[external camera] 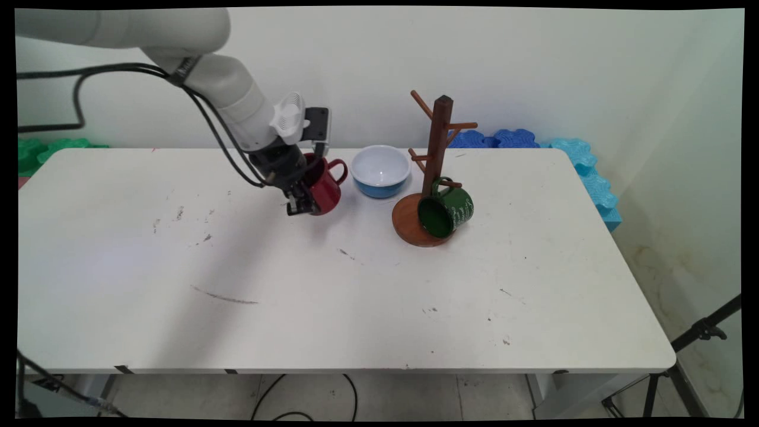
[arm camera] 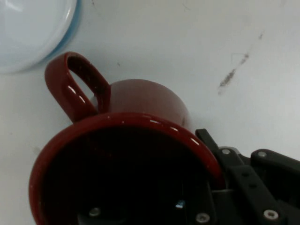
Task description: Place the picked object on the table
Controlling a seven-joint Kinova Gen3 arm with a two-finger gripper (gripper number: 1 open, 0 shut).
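Observation:
My gripper (external camera: 300, 200) is shut on the rim of a red mug (external camera: 325, 185), one finger inside it and one outside. The mug is tilted, its handle toward a blue bowl with a white inside (external camera: 380, 171). In the hand view the red mug (arm camera: 140, 131) fills the lower half, its dark mouth facing the camera and its handle at the upper left; the blue bowl (arm camera: 33, 28) shows in the top left corner. To the right stands a wooden mug tree (external camera: 437, 154) with a green mug (external camera: 446, 210) hanging on a low peg.
The white table (external camera: 332, 296) carries scuff marks. Blue and green foam pieces (external camera: 587, 172) lie along the back and right edges. A black tripod leg (external camera: 699, 332) stands at the lower right.

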